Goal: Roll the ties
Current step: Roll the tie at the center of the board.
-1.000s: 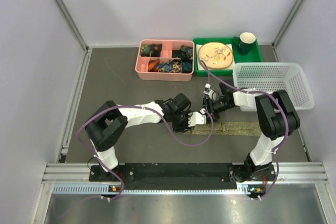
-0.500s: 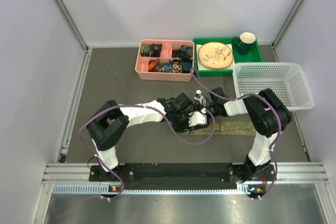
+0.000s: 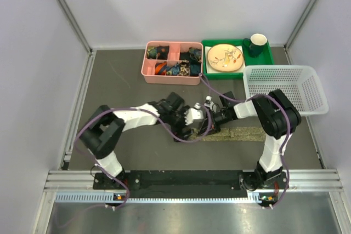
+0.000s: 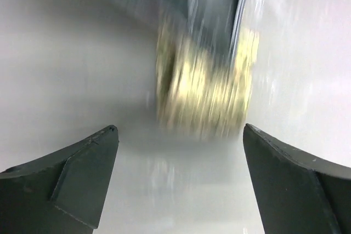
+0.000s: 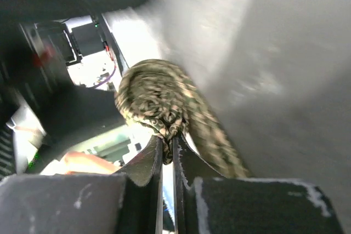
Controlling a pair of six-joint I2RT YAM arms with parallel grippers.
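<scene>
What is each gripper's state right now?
Left gripper: open, gripping nothing.
Right gripper: closed on the tie.

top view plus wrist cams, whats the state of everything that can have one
tie: partly rolled at one end, the rest lying flat
right gripper: shut on the tie's rolled end
left gripper: open, fingers wide apart, facing the roll
basket: upright, looks empty
mug: upright
</scene>
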